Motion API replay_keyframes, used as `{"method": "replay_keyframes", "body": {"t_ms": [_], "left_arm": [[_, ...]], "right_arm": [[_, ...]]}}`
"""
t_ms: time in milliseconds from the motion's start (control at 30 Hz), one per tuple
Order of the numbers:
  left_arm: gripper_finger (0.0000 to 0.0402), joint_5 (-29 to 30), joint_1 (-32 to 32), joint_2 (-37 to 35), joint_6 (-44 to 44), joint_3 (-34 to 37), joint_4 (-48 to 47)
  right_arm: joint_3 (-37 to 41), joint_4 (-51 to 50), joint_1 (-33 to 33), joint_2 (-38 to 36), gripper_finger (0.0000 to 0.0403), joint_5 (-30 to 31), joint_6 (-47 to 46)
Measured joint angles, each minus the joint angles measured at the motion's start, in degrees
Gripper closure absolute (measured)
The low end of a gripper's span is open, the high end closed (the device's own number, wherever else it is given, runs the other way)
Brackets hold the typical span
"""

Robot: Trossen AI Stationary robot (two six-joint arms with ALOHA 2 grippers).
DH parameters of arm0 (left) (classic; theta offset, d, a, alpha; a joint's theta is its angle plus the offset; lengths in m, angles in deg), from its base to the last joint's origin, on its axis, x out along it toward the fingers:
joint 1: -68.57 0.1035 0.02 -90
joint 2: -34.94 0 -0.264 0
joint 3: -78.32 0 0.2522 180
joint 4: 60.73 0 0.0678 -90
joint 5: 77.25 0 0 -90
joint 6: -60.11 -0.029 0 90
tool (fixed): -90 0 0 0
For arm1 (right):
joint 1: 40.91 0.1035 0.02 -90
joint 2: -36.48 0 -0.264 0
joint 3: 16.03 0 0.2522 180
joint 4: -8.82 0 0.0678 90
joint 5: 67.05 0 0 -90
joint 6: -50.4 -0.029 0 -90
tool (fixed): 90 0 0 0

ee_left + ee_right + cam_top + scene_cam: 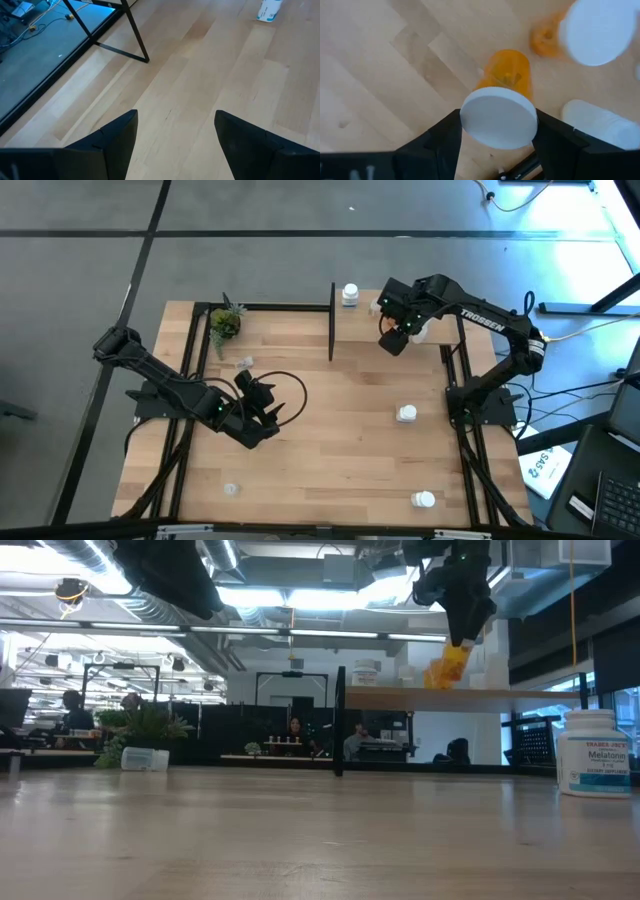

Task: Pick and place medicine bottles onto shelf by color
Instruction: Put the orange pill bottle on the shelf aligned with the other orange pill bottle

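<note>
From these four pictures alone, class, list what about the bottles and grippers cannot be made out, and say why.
- Orange bottle in the right gripper: its label, hidden by its white cap in the right wrist view.
- Second orange bottle: mostly covered by a blurred white cap.
- Left gripper: only partly shown, as a dark shape, in the low view.
- Small bottle near the table's front: too small to tell its color, high view.

Second orange bottle (547, 40) blurred; white bottle (269, 10) cut off.
</note>
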Motion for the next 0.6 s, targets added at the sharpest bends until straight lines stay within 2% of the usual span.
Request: {"method": "replay_keyframes", "body": {"t_ms": [167, 300, 600], "left_arm": [[0.0143, 0.0, 0.0, 0.0, 0.0, 0.0, 0.0], [0.0143, 0.0, 0.0, 0.0, 0.0, 0.0, 0.0], [0.0143, 0.0, 0.0, 0.0, 0.0, 0.0, 0.0]], "right_arm": [[0.0, -1.8, -0.7, 0.6, 0.0189, -4.5, 0.0], [0.0, -2.2, -1.7, 2.4, 0.0189, -2.6, -0.2], [-0.1, -2.0, -1.9, 3.2, 0.0189, -2.9, 2.1]]}}
